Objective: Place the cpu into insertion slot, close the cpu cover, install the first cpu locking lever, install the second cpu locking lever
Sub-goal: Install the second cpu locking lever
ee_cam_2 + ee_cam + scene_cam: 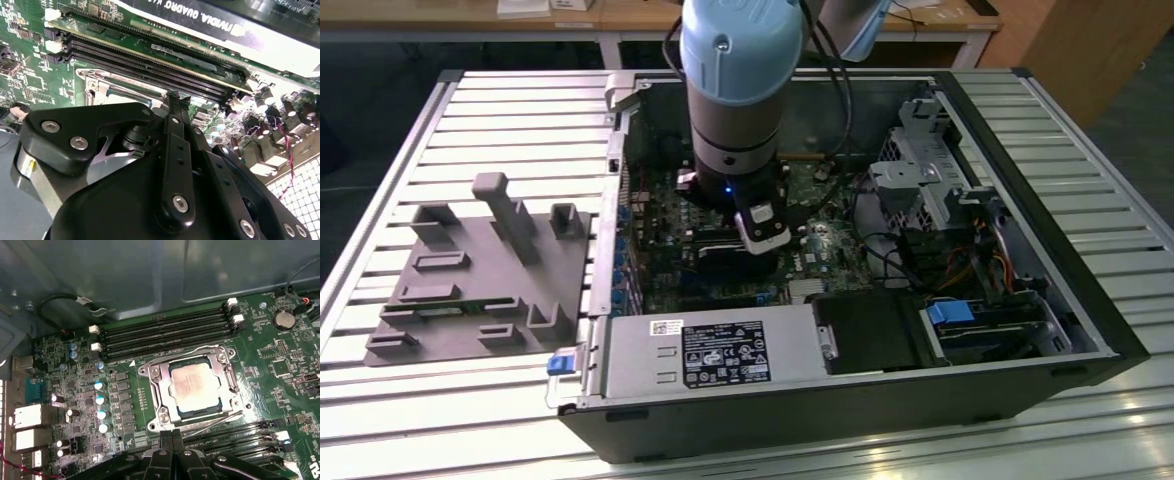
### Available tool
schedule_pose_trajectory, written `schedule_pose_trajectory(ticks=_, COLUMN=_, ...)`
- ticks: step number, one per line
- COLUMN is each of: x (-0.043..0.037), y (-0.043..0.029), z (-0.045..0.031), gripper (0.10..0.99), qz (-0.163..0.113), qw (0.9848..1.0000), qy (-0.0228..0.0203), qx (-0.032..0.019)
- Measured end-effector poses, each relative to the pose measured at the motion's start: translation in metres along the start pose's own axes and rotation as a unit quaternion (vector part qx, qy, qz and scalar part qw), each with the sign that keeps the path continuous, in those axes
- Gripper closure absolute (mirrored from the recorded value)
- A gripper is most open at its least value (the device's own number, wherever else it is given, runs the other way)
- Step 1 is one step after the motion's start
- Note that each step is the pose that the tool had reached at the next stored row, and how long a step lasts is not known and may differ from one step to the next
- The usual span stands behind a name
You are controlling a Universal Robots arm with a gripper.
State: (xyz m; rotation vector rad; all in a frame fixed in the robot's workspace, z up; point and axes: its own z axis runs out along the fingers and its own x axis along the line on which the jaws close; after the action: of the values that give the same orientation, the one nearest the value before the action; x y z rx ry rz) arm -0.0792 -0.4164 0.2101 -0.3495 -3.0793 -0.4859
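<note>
In the first wrist view the cpu (195, 387), a silvery-grey square, lies flat in the insertion slot (163, 416) on the green board. The cpu cover (155, 385), a thin silver frame, lies closed around it. A thin silver locking lever (215, 424) runs along the socket edge nearest the gripper. My gripper (172, 434) is shut, its black tips together just beside that lever's end; whether they touch it I cannot tell. In the second wrist view the gripper (176, 97) points at the socket's silver frame (100, 82). In the exterior view the gripper (744, 250) reaches down into the open computer case.
Black memory slots (165, 330) run beside the socket, with a row of capacitors (100, 400) on another side. A graphics card (210, 20) stands close by. The grey power supply (707, 355), drive bays (934, 180) and case walls enclose the board. A grey fixture (480, 270) lies outside.
</note>
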Motion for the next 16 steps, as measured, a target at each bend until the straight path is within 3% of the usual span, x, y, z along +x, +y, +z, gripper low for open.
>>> schedule_pose_trajectory(ticks=6, x=0.0002, y=0.0, z=0.0, gripper=0.984, qz=-0.008, qw=1.0, qy=0.0011, qx=-0.0021)
schedule_pose_trajectory(ticks=11, x=0.0013, y=-0.0006, z=0.0009, gripper=0.984, qz=-0.021, qw=0.9997, qy=-0.0145, qx=-0.0059)
schedule_pose_trajectory(ticks=16, x=0.0053, y=-0.0022, z=0.0026, gripper=0.984, qz=-0.025, qw=0.9995, qy=-0.0173, qx=-0.0065)
